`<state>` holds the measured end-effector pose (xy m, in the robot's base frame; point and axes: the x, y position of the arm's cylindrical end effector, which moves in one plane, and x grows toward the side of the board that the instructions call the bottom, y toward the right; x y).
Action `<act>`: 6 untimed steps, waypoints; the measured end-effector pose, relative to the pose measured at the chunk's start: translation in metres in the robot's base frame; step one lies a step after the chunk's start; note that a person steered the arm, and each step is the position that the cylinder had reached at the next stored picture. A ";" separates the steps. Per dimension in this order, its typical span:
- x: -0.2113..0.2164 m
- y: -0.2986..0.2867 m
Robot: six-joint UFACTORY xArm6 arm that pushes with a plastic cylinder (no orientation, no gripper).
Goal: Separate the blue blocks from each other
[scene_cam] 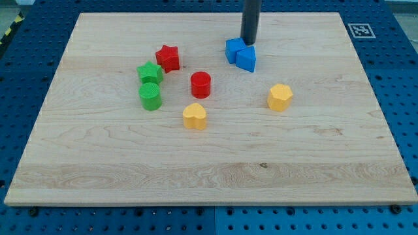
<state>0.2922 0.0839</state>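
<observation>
Camera view: a wooden board [215, 163] on a blue table. My tip [249, 43], a plain rod gripping nothing, rests at the upper edge of two touching blue blocks [241, 53] near the view's top, seemingly placed to wedge between them. Well apart at the view's left sit a red star [168, 58], green blocks [150, 83], a red cylinder [200, 85]; two yellow blocks [194, 116] lie lower.

Lighting: bright, even, diffuse from overhead. Shadows: short and soft, cast beneath each block and at the rod [250, 19]. Glare: none harsh; a mild sheen is seen on the board [215, 163]. Focus: sharp throughout; wood grain is resolved. Edge distortion: slight.
</observation>
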 end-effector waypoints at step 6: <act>0.048 -0.017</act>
<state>0.3405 0.0669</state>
